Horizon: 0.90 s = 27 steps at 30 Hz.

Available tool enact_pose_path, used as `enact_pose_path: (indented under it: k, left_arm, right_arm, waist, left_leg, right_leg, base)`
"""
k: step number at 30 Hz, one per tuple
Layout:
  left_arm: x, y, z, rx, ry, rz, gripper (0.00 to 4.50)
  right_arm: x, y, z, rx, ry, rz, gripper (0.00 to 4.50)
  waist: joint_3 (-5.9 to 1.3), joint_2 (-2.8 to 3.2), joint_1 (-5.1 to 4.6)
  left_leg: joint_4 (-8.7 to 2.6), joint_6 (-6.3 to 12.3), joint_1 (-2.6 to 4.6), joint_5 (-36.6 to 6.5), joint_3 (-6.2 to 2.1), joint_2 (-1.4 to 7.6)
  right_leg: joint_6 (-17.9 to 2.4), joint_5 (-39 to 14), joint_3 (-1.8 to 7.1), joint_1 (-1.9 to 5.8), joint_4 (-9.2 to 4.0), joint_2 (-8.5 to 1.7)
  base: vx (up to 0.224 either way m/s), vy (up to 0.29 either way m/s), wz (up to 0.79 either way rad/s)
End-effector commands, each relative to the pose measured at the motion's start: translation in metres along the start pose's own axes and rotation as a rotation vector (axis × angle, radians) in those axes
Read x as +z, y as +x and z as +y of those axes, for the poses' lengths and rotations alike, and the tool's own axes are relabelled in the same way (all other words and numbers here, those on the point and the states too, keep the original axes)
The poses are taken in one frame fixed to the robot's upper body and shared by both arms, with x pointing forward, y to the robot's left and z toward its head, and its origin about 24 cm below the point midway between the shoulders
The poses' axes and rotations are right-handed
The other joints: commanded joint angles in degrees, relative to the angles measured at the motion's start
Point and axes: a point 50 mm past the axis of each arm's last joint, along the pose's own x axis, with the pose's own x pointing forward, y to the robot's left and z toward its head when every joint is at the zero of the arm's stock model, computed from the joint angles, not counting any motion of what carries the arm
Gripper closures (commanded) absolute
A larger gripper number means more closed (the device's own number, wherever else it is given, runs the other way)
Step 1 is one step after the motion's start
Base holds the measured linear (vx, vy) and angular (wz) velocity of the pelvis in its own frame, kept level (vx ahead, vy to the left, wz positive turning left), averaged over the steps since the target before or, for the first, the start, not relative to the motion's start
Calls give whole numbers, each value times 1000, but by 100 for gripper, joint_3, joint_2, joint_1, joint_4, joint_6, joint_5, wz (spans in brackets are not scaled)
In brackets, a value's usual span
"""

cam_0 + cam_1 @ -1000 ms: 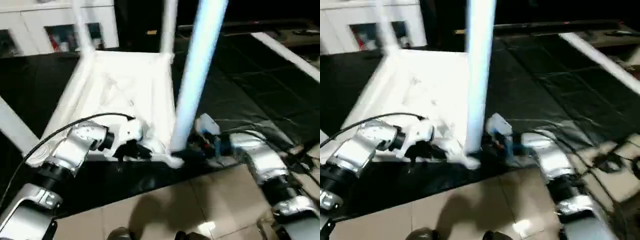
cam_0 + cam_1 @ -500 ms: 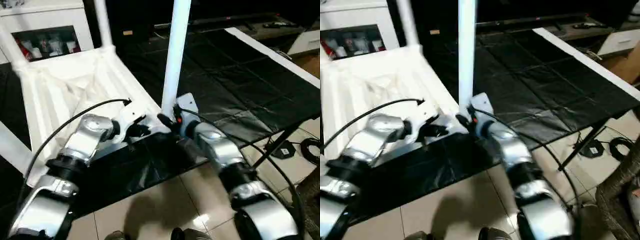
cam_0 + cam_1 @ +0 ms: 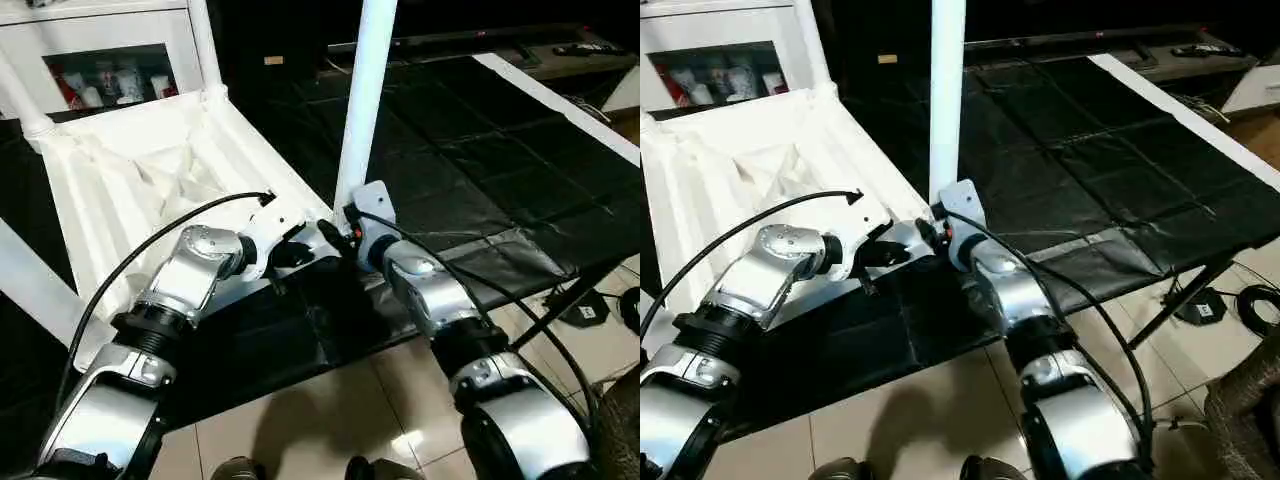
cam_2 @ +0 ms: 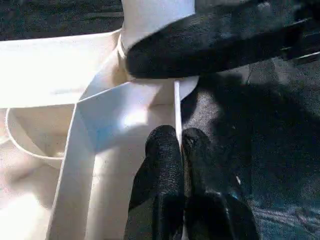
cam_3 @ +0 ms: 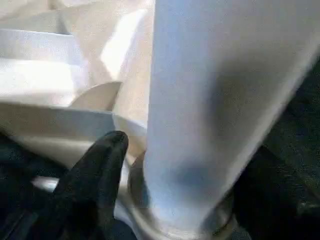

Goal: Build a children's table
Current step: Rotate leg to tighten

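So the children's table (image 3: pixel 150 185) is flipped upside down on a worktop (image 3: pixel 480 150) covered in black sheeting, ribbed underside of the top facing up. Legs stand up out of the corner sockets: the near-corner leg (image 3: pixel 362 100) rises straight up right in front of the robot, another leg (image 3: pixel 205 45) is at the far corner by the cabinet, and there's one more at the far left corner. Both arms meet at that near corner. The left end effector (image 4: pixel 181 145) has its two black fingers (image 4: pixel 162 155) pressed together, pinching the thin rim wall of the tabletop right next to the socket. The right end effector (image 5: pixel 175 165) sits at the base of the near leg with its fingers spread apart, one black finger (image 5: pixel 95 170) on one side of the leg and the other on the far side, so the leg stands between them; hard to say if the pads are actually pressing on it. In the left wrist view a finger of the right end effector lies across the socket collar. A white cabinet (image 3: pixel 110 60) with glass doors stands behind the worktop, and the floor (image 3: pixel 330 420) below is light tile.
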Motion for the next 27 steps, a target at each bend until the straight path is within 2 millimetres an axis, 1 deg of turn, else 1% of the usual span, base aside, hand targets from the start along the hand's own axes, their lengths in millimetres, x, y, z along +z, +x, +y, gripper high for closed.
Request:
enact_pose_path:
  k: [1,2,3,4,5,6,8,9,10,11,12,14,16,17,19,20,21,23,25,26,27]
  left_arm:
    - [15,-1,0,-23,66,-58,450]
    - [14,-2,1,-22,69,-55,450]
    - [12,-2,1,-23,67,-51,450]
    - [9,-3,2,-24,63,-45,450]
    - [9,-4,2,-25,63,-44,450]
    - [8,-4,3,-27,63,-41,450]
    - [6,-4,3,-34,68,-35,450]
    - [6,-4,3,-34,68,-35,450]
    - [5,-5,2,-52,76,-29,450]
    - [4,-5,2,-59,81,-25,450]
    - [3,-6,2,-67,88,-19,450]
    - [1,-7,1,-88,102,-9,450]
    - [-2,-8,-1,-121,118,-1,450]
    - [-2,-9,-1,-126,121,1,450]
    - [-5,-11,-5,-185,152,0,450]
    - [-5,-13,-7,-210,161,-2,450]
    - [-5,-14,-9,-243,180,-13,450]
    - [-5,-18,-16,-337,206,-21,450]
    - [-6,-20,-18,-357,219,-23,450]
    - [-6,-21,-22,-404,248,-24,450]
    - [-6,-21,-22,-404,248,-24,450]
  right_arm:
    - [3,-9,-3,67,15,-44,96]
    - [4,-13,-6,89,11,-59,96]
    - [4,-20,-7,135,-3,-80,81]
    - [3,-36,-10,238,-28,-98,58]
    - [2,-38,-10,247,-30,-99,58]
    - [0,-45,-13,280,-40,-94,57]
    - [-5,-59,-22,310,-60,-72,40]
    - [-5,-59,-22,310,-60,-72,40]
    - [-8,-72,-34,318,-68,-56,25]
    - [-8,-78,-40,315,-70,-53,13]
    - [-7,-82,-44,311,-72,-52,13]
    - [-5,-88,-52,305,-71,-51,5]
    - [-3,-94,-58,302,-87,-42,5]
    - [-3,-95,-59,303,-88,-41,5]
    - [-2,-100,-60,320,-97,-38,5]
    - [-1,-101,-59,342,-102,-41,5]
    - [0,-102,-56,369,-107,-40,5]
    - [0,-102,-47,454,-124,-31,5]
    - [0,-101,-45,475,-129,-28,5]
    - [-2,-99,-40,524,-143,-11,5]
    - [-2,-99,-40,524,-143,-11,5]
  waist:
    - [-552,67,0]
    - [-559,61,4]
    - [-562,65,23]
    - [-567,62,25]
    - [-556,66,42]
    - [-556,50,54]
    - [-568,45,67]
    - [-563,39,72]
    - [-556,33,74]
    - [-557,30,83]
    - [-560,30,90]
    - [-567,50,101]
    - [-572,40,126]
    - [-571,38,129]
    - [-576,34,164]
    - [-575,36,166]
    - [-582,63,181]
    - [-586,54,197]
    - [-579,70,207]
    - [-572,64,228]
    - [-572,64,228]
  left_leg:
    - [-351,404,64,-684,-115,385]
    - [-347,433,49,-699,-112,369]
    - [-343,448,58,-699,-114,375]
    - [-338,475,41,-696,-115,369]
    - [-338,510,43,-727,-114,365]
    - [-336,546,46,-766,-116,364]
    - [-327,543,36,-780,-118,354]
    - [-323,526,34,-793,-117,340]
    - [-321,526,36,-832,-112,329]
    - [-316,519,53,-846,-108,332]
    - [-316,525,47,-818,-109,328]
    - [-316,508,53,-827,-119,343]
    - [-316,519,64,-817,-117,345]
    - [-315,521,59,-818,-114,345]
    - [-317,535,57,-802,-117,345]
    - [-321,532,59,-798,-117,350]
    - [-319,522,73,-790,-121,364]
    - [-327,524,62,-811,-127,377]
    - [-333,523,66,-829,-122,390]
    - [-335,497,80,-875,-120,397]
    - [-335,497,80,-875,-120,397]
  right_leg:
    - [-907,-1187,500,433,-316,-581]
    - [-883,-1226,490,453,-332,-578]
    - [-846,-1261,490,448,-341,-581]
    - [-846,-1245,484,455,-334,-568]
    - [-798,-1285,479,462,-361,-564]
    - [-735,-1379,474,457,-372,-558]
    - [-721,-1520,459,462,-387,-562]
    - [-705,-1680,446,459,-409,-562]
    - [-650,-1845,431,462,-451,-550]
    - [-620,-1910,438,446,-460,-555]
    - [-610,-1954,431,446,-462,-545]
    - [-603,-1976,421,434,-458,-535]
    - [-625,-1923,423,427,-457,-542]
    - [-631,-1911,425,427,-452,-538]
    - [-615,-1904,424,435,-450,-550]
    - [-621,-1898,425,431,-448,-550]
    - [-662,-1844,426,419,-436,-553]
    - [-696,-1754,426,430,-414,-557]
    - [-737,-1744,430,413,-410,-554]
    - [-750,-1789,434,405,-416,-560]
    - [-750,-1789,434,405,-416,-560]
  base:
    - [0,0,0]
    - [0,0,0]
    - [0,0,0]
    - [0,0,0]
    - [0,0,0]
    - [0,0,0]
    - [0,0,0]
    - [0,0,0]
    - [0,0,0]
    - [0,0,0]
    - [0,0,0]
    - [0,0,0]
    - [0,0,0]
    - [0,0,0]
    - [0,0,0]
    - [0,0,0]
    - [0,0,0]
    - [0,0,0]
    - [0,0,0]
    - [0,0,0]
    - [0,0,0]
